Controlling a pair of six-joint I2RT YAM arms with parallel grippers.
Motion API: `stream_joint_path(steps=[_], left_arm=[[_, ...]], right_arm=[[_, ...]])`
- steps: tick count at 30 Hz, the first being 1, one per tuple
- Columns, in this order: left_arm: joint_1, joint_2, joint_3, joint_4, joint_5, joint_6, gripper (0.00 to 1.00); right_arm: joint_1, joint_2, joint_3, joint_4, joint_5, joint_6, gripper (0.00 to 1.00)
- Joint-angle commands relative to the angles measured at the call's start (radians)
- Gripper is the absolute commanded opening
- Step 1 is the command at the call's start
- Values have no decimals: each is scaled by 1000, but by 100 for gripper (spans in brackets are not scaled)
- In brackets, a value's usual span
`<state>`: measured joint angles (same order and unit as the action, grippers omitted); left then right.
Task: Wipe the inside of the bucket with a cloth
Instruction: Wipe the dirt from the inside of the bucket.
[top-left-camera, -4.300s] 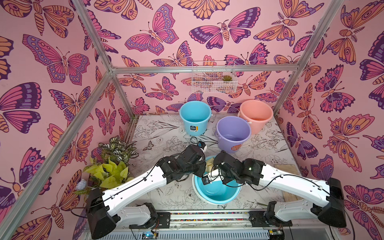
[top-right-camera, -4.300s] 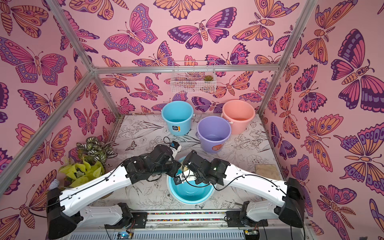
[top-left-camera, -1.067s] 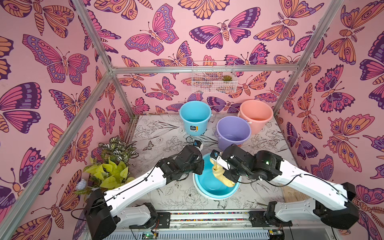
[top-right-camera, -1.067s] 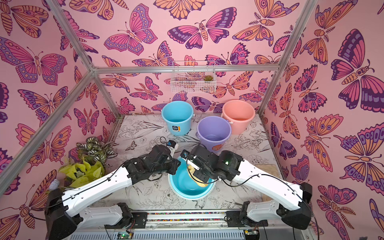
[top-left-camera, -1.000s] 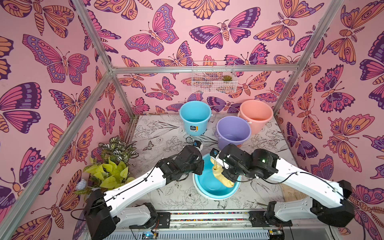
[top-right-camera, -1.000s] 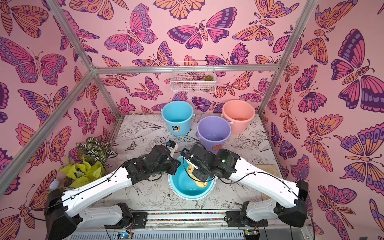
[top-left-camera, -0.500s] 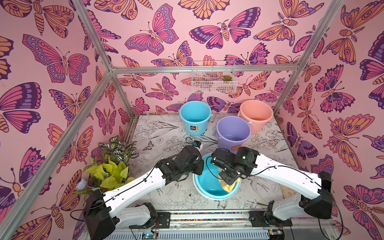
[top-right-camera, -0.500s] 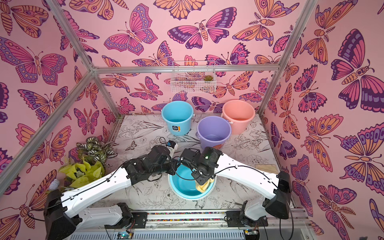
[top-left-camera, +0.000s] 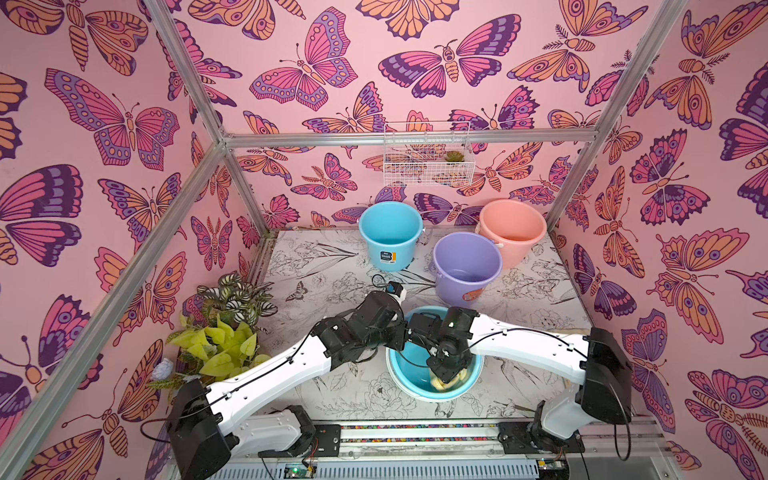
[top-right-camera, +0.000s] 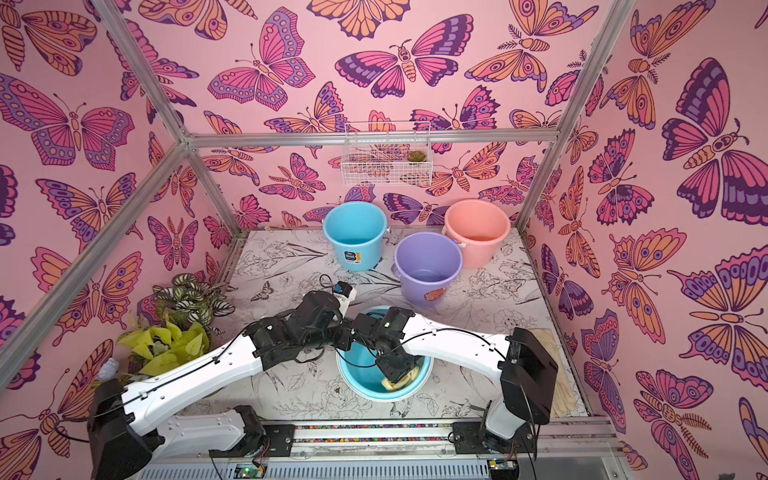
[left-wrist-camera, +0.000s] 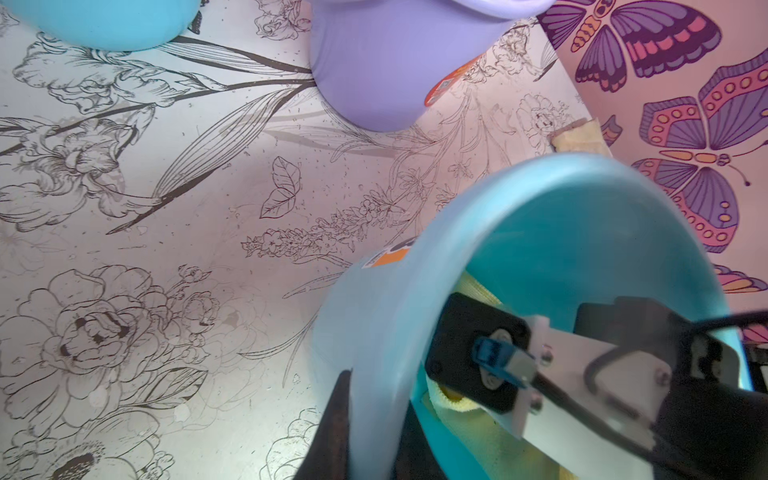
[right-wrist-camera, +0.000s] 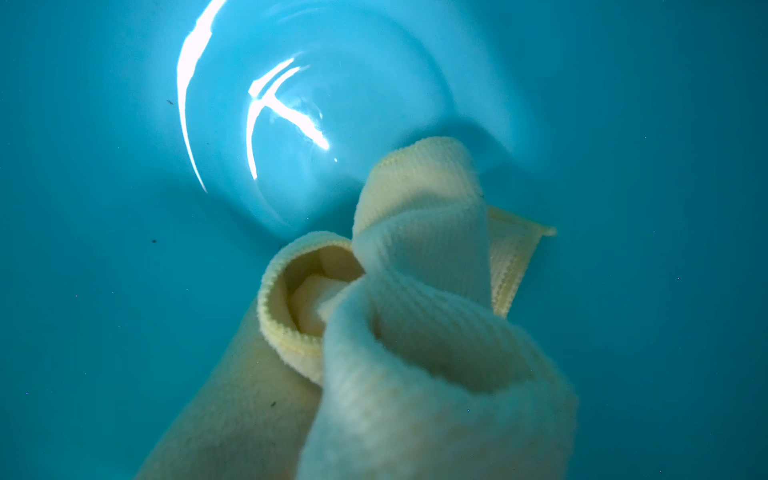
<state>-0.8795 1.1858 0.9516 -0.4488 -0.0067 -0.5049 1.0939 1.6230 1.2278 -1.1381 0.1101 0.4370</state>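
Butterfly wallpaper in pink, purple and orange covers the walls around a pale surface (top-left-camera: 332, 266) printed with line-drawn flowers. At the back stand three upright buckets: a far blue bucket (top-left-camera: 388, 249), a pink bucket (top-left-camera: 515, 249) and, just in front of the pink one and touching it, a purple bucket (top-left-camera: 457, 291) with an orange sticker on its side. A wire basket (top-left-camera: 426, 153) hangs on the back wall, and leafy plants (top-left-camera: 220, 332) fill the near left corner. A flat tan mat (top-right-camera: 561, 382) lies along the right edge, partly hidden by the right arm.

Both arms meet at the near blue bucket (top-left-camera: 432, 395), which stands close to the front edge, well apart from the three at the back. The left gripper (left-wrist-camera: 370, 424) has its jaws pinching this bucket's rim on the left side, one dark finger outside the wall and one inside. The bucket looks tipped slightly, though how far is hard to tell.

The right gripper (top-left-camera: 449, 372) reaches down inside the same bucket, jaws pressed together on the cloth (right-wrist-camera: 415, 291). The pale yellow cloth is bunched in folds around the jaws and rests against the inner wall, low on the bucket's near right side; in both top views only a small yellow patch shows under the wrist. The bucket's glossy floor shows beyond the cloth.
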Motion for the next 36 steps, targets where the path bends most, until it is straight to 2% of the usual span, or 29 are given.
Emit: stream_joint_path(steps=[1,13,18,24,32,36], left_arm=[[4,-11,-1,40,14,-15,0],[4,-2,3,41,24,-23,0],[4,0,1,41,24,-27,0],[4,6,5,41,22,-22,0],[4,7,13,45,16,-14,0],[4,13,18,45,16,-10,0]], right_arm=[[5,43,-41,69,-20,33,0],[4,201,-203,381,-47,82,0],[4,270,-210,427,-56,94,0],[4,140,-164,304,3,88,0],[2,-73,-5,24,66,69,0],[0,-123,94,-84,66,55,0]])
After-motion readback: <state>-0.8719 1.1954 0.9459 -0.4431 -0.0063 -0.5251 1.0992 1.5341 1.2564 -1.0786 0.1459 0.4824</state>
